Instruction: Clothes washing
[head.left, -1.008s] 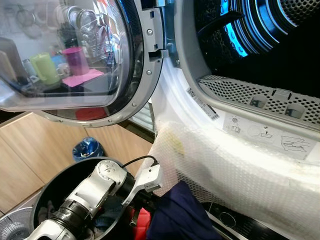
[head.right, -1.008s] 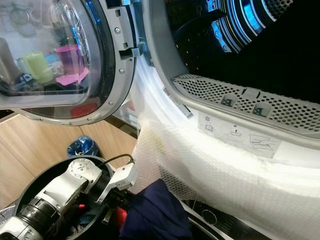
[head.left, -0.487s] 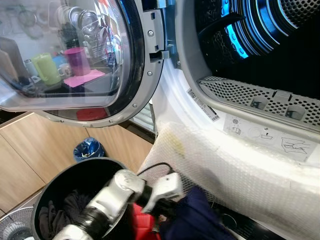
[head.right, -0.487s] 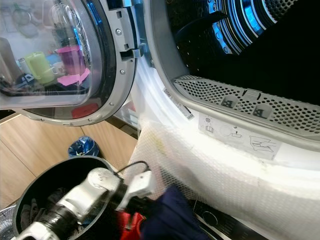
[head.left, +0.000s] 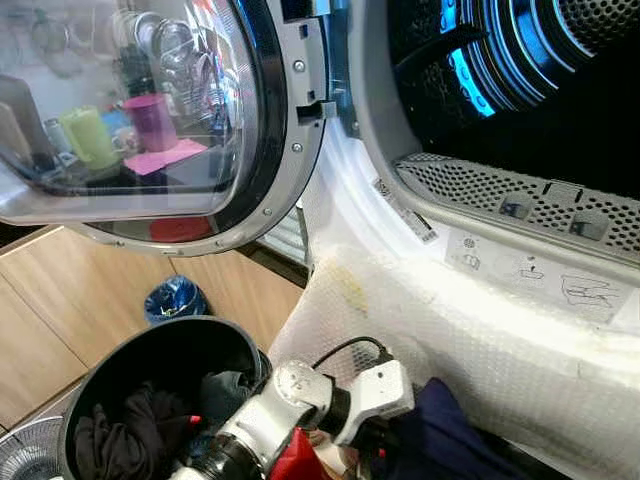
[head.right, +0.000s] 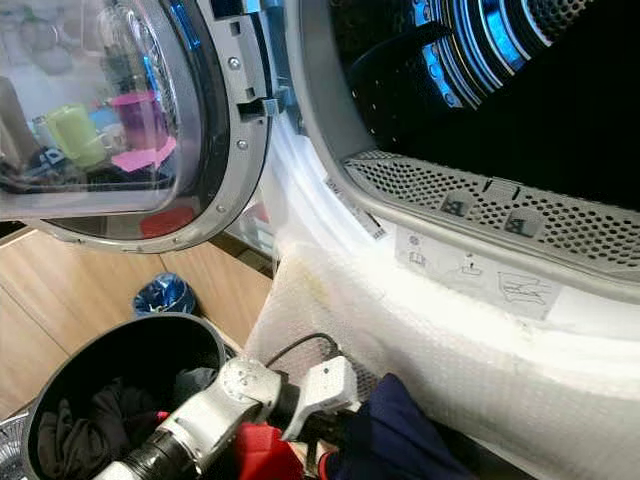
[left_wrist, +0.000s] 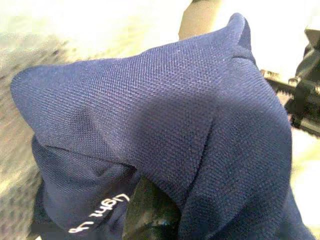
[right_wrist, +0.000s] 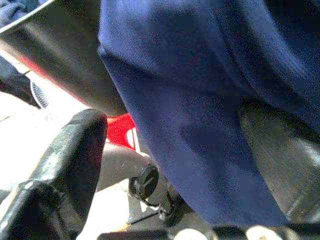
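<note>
A navy garment hangs at the bottom of the head views, against the washer's front below the open drum. My left gripper is shut on it, the fingers buried in the cloth; in the left wrist view the navy fabric drapes over one black finger. A red garment lies under the left forearm. In the right wrist view my right gripper stands open, and the navy cloth hangs between its spread fingers.
A black basket with dark clothes stands at lower left. The round glass door is swung open to the left. Bubble wrap covers the washer's front lip. A blue bag hangs in a small bin against the wooden cabinet fronts.
My left arm has swung right, toward the washer's front, carrying the navy garment along. The dark clothes in the basket have come into sight.
</note>
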